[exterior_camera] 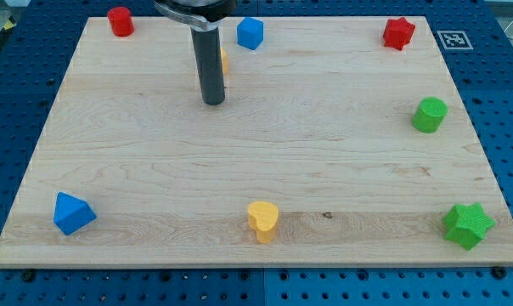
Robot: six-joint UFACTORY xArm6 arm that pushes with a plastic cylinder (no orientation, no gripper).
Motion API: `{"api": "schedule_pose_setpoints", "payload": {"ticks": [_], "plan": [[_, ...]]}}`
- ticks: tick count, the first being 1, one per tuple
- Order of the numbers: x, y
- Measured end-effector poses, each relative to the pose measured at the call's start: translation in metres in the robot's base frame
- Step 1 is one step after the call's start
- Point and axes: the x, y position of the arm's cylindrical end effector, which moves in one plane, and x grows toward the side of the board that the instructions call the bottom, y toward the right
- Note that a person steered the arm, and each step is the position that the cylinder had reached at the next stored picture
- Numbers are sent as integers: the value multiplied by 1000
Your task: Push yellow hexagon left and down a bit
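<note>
The yellow hexagon (224, 60) sits near the view's top, left of centre, and is mostly hidden behind my rod; only a thin yellow sliver shows on the rod's right side. My tip (213, 101) rests on the board just below and slightly left of the hexagon. Whether the rod touches the hexagon cannot be told.
A blue block (250, 33) lies just right of the hexagon at the top. A red cylinder (121, 21) is top left, a red star (398, 33) top right, a green cylinder (429, 115) at right, a green star (468, 225) bottom right, a yellow heart (262, 221) bottom centre, a blue block (72, 212) bottom left.
</note>
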Motion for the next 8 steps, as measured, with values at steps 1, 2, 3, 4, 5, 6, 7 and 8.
{"api": "schedule_pose_setpoints", "payload": {"ticks": [1,2,3,4,5,6,7,8], "plan": [[0,0],[5,0],[19,22],[39,76],[45,131],[18,157],[-16,157],[-21,157]]}}
